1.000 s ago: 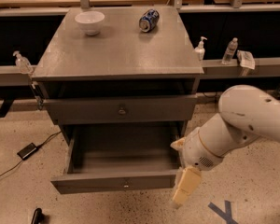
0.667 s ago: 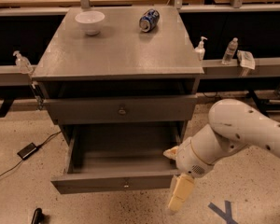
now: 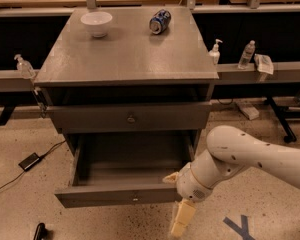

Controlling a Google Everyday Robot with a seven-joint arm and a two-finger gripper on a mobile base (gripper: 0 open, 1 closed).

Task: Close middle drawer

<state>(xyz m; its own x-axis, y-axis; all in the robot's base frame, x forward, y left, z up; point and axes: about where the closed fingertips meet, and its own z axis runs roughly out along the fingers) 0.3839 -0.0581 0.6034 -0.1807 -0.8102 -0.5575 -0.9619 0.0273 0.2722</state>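
Observation:
The middle drawer (image 3: 110, 196) is pulled far out of the grey cabinet. Its long low front panel has a small round knob (image 3: 135, 198) at centre, and its deep grey box looks empty. My gripper (image 3: 182, 218) hangs at the end of the white arm (image 3: 250, 159). It points down, just in front of the right end of the drawer's front panel, close to it or touching it. The taller drawer front (image 3: 130, 118) above stands only slightly out.
A white bowl (image 3: 96, 23) and a blue can (image 3: 160, 21) on its side sit on the cabinet top (image 3: 125, 59). Bottles (image 3: 246, 54) stand on the rails at both sides. A black box with a cable (image 3: 29, 161) lies on the floor at the left.
My arm has swung left and down, bringing the gripper from beside the drawer's right side to the right end of its front panel. The drawer has not moved.

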